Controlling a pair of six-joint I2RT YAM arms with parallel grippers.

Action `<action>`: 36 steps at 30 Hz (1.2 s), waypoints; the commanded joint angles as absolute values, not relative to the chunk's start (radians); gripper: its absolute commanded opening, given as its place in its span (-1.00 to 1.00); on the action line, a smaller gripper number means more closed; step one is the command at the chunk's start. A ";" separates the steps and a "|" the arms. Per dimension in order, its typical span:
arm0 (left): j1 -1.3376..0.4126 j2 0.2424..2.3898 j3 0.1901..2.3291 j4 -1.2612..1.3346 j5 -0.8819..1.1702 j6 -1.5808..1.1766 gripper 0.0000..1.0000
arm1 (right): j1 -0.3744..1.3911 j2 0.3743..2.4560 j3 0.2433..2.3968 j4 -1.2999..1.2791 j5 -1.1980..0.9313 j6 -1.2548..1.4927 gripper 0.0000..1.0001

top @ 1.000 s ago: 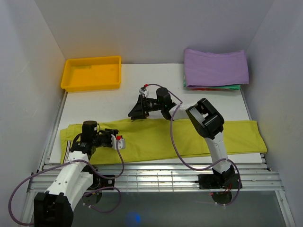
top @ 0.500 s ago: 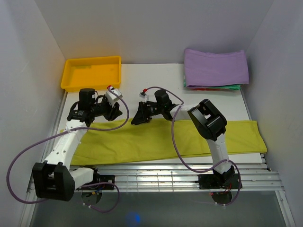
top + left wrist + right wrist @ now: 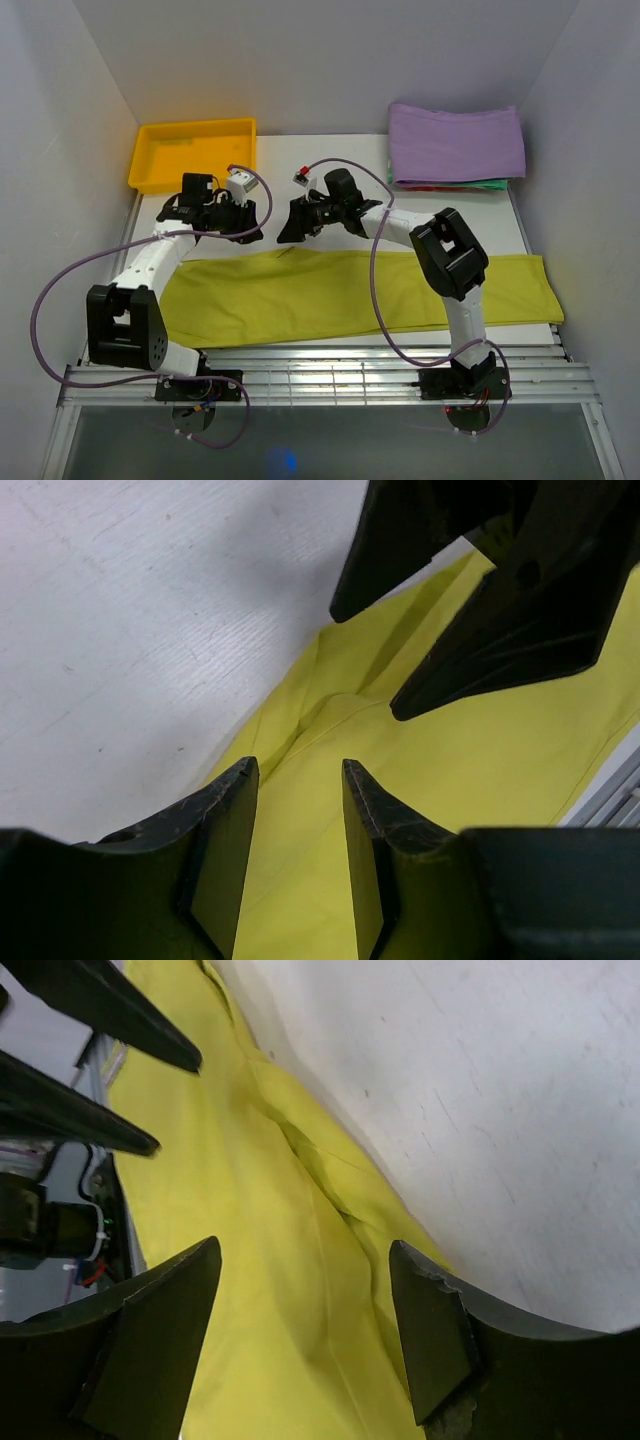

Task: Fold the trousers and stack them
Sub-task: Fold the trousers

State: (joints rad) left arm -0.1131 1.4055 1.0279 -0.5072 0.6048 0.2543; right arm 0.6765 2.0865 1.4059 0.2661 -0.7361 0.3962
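The trousers (image 3: 330,295) lay flat in a long band across the lower middle of the top view, on the white surface (image 3: 280,170), well apart from the purple folded cloth (image 3: 455,140) in the upper right. They looked thin, light and limp. Such cloth would likely sag and drag rather than keep its shape, and one pinch could gather more than one layer. The upper edge, where a small ridge and seam showed, seemed the sensible place to take hold, with both arms spaced along it.

The left end effector (image 3: 298,780) stood partly spread with a modest gap. Between its fingers (image 3: 225,850) showed only the yellow-green edge (image 3: 480,780) and bare surface (image 3: 120,630); it held nothing. The right end effector (image 3: 302,1260) was spread wider, also holding nothing, over the wrinkled border of the cloth (image 3: 250,1260) beside the surface (image 3: 480,1080). In the top view the two tips (image 3: 255,232) (image 3: 288,232) faced each other just above that edge, near the centre-left. Neither touched the fabric.
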 commanded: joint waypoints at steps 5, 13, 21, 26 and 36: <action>-0.107 1.480 1.146 -0.630 0.492 0.155 0.01 | 0.730 2.126 1.375 0.077 -0.735 0.157 0.40; -0.107 1.479 1.181 -0.699 0.449 0.152 0.01 | 0.781 2.027 1.309 0.061 -0.790 0.088 0.03; -0.132 1.436 1.151 -0.744 0.414 0.189 -0.07 | 0.859 1.959 1.226 0.002 -0.698 -0.095 -0.18; -0.210 1.411 1.118 -0.758 0.381 0.184 -0.08 | 0.891 1.970 1.181 0.015 -0.624 -0.159 -0.14; -0.373 1.476 1.068 -0.752 0.243 0.115 -0.22 | 0.910 2.000 1.140 0.074 -0.565 -0.184 -0.14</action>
State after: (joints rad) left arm -0.3470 1.4761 1.0962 -0.7429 0.2916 0.1425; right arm 0.8970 1.9850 1.1625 0.0589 -0.6167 -0.1474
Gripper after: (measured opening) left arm 0.389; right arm 0.431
